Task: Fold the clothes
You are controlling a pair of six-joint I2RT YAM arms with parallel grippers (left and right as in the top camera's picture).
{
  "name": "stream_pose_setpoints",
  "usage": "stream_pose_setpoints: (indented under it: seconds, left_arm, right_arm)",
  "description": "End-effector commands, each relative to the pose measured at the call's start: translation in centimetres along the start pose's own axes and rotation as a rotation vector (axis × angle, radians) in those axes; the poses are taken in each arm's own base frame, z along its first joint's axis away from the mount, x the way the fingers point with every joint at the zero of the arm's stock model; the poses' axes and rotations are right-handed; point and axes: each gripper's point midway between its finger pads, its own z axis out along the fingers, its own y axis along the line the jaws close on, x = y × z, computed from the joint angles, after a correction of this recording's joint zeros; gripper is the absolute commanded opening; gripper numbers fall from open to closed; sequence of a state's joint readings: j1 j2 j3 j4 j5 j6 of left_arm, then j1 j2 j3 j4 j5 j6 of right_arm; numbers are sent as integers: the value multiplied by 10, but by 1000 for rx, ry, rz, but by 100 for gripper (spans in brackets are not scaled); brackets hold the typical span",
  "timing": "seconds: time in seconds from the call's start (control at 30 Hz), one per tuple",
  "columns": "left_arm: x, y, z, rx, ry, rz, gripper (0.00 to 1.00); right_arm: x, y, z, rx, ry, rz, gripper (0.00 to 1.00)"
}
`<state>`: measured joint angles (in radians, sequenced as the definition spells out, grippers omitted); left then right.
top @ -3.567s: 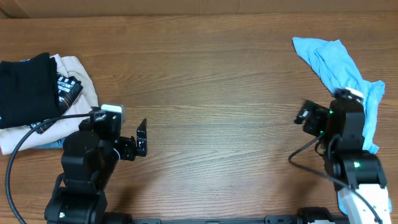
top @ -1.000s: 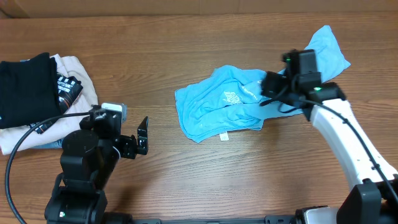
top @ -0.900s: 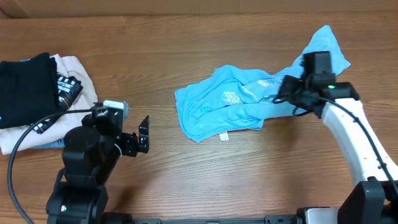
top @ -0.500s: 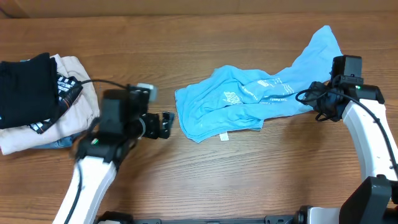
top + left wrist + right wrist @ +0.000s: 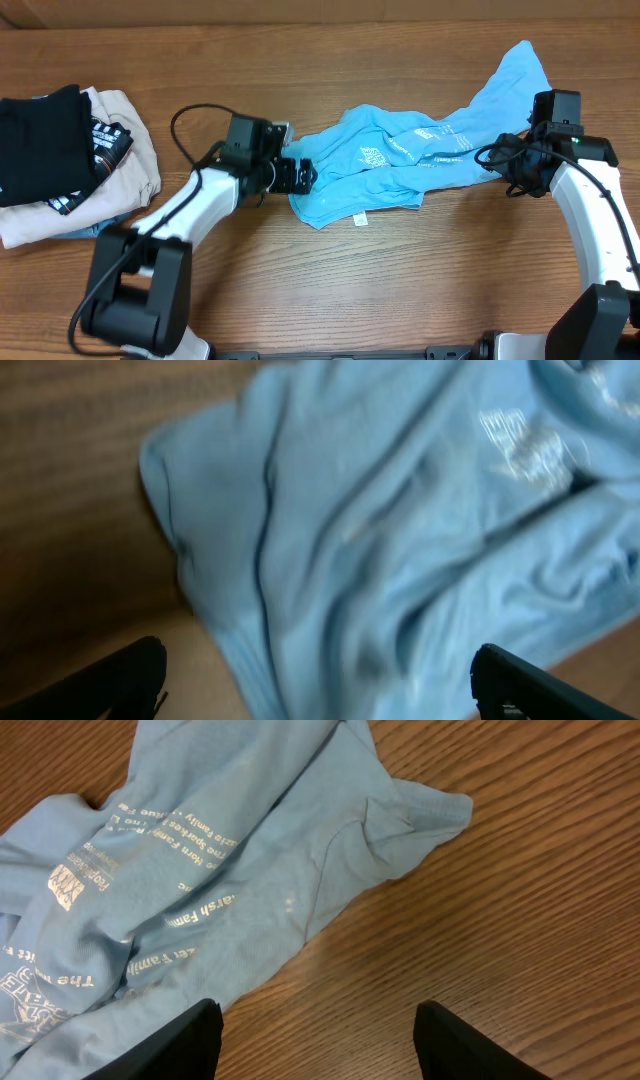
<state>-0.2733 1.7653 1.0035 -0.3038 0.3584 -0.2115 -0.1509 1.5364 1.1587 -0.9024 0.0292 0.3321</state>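
Clothes for folding amount to one sky-blue T-shirt, lying unfolded and rumpled on the wooden desk, somewhat right of centre. Its bulk sits bunched in the middle, and one long part trails up toward the far right edge. Small white printed lines run along that stretch, legible as rows of text from the right wrist camera, and a small white emblem shows on the bunched part. The left pincer is stretched out to the shirt's left edge, right at the cloth. Its wrist view shows both dark fingers spread wide to the lower corners with blue fabric filling the frame between them, so it is released and grips nothing, though that picture is blurred. The right pincer sits just beside the shirt's right-hand stretch. From its own camera the fingers stand well apart over bare wood and the hem's edge, released as well and holding nothing. At the far left of the desk, well apart from the shirt, a black garment lies folded on a cream garment.
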Motion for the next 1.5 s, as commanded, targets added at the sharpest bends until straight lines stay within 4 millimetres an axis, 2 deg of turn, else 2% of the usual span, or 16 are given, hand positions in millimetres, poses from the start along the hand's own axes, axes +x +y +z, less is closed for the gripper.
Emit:
stream_pose_setpoints:
  seconds: [0.0, 0.07, 0.33, 0.37, 0.4, 0.47, 0.5, 0.67, 0.77, 0.87, 0.97, 1.0, 1.03, 1.17, 1.23, 1.47]
  left_arm:
    - [-28, 3, 15, -18, -26, -2, 100]
    - [-33, 5, 23, -24, -23, -3, 100]
    - [-23, 30, 49, -104, 12, -21, 65]
    - [-23, 31, 50, -104, 12, -21, 58]
    - [-26, 30, 50, -102, 1, -17, 34]
    - [-36, 27, 46, -96, -19, -11, 9]
    - [-43, 24, 42, -94, -31, -7, 4]
    - [-114, 18, -13, -168, -162, 78, 4]
    - [-189, 17, -89, -259, -343, 117, 4]
    - [-238, 20, -154, -296, -488, 112, 4]
    - [-258, 41, -192, -336, -565, 76, 34]
    - [-257, 49, -195, -348, -563, 62, 61]
    - [-253, 60, -196, -363, -551, 23, 100]
    - [-223, 83, -177, -341, -424, -126, 100]
    - [-193, 65, -144, -205, -263, -151, 100]
    - [-130, 8, -78, -60, 51, -145, 100]
  right_arm:
    - [-9, 4, -11, -21, -39, -5, 65]
    - [-9, 4, -11, -21, -39, -5, 65]
    - [-9, 4, -11, -21, -40, -5, 65]
    - [-9, 4, -11, -21, -39, -5, 65]
    - [-9, 4, -11, -21, -39, -5, 65]
    - [-9, 4, -11, -21, -39, -5, 65]
    - [-9, 4, -11, -21, -39, -5, 65]
    - [-9, 4, -11, -21, -40, -5, 65]
    - [-9, 4, -11, -21, -40, -5, 65]
    - [-9, 4, -11, -21, -40, -5, 65]
    - [-9, 4, -11, -20, -39, -5, 65]
    - [-9, 4, -11, -21, -39, -5, 65]
    - [-9, 4, -11, -21, -39, -6, 65]
    - [-9, 4, -11, -21, -40, -5, 65]
    - [-9, 4, -11, -21, -40, -5, 66]
    - [-7, 5, -10, -27, -33, -20, 64]
